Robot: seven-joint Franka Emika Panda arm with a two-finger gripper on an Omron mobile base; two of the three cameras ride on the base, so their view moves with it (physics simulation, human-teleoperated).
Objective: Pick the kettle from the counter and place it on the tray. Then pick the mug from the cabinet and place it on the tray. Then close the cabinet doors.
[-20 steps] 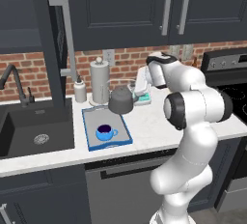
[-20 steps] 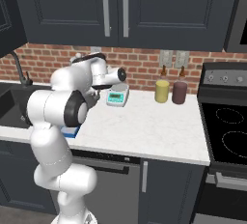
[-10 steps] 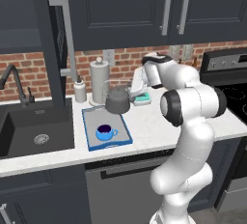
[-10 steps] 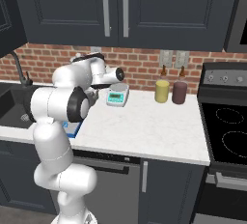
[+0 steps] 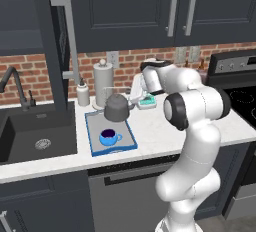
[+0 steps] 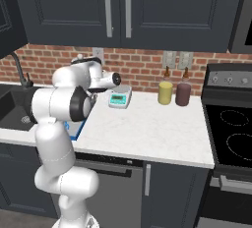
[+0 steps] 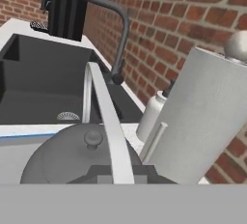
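The dark-grey kettle [image 5: 117, 108] is at the far end of the blue-rimmed tray [image 5: 129, 145] on the white counter [image 5: 160, 131]; I cannot tell whether it touches the tray. My gripper [image 5: 131, 97] is just right of its top, shut on the thin arched handle. In the hand view the handle [image 7: 103, 107] runs down between my fingertips [image 7: 120, 172], above the kettle's lid [image 7: 62, 160]. The blue mug [image 5: 109, 137] stands on the tray in front of the kettle. The cabinet [image 5: 22, 13] at upper left is open, its door [image 5: 59, 41] swung out.
A paper-towel roll [image 5: 103, 78] and a small white bottle [image 5: 83, 94] stand just behind the kettle. The sink [image 5: 35, 133] and faucet [image 5: 12, 83] lie to the left. A small white scale [image 6: 119, 100] and two bottles [image 6: 165, 93] sit to the right, by the stove [image 6: 231, 128].
My gripper has carried the kettle left and slightly down, from beside the scale to the tray's far end. The mug and tray have stayed put.
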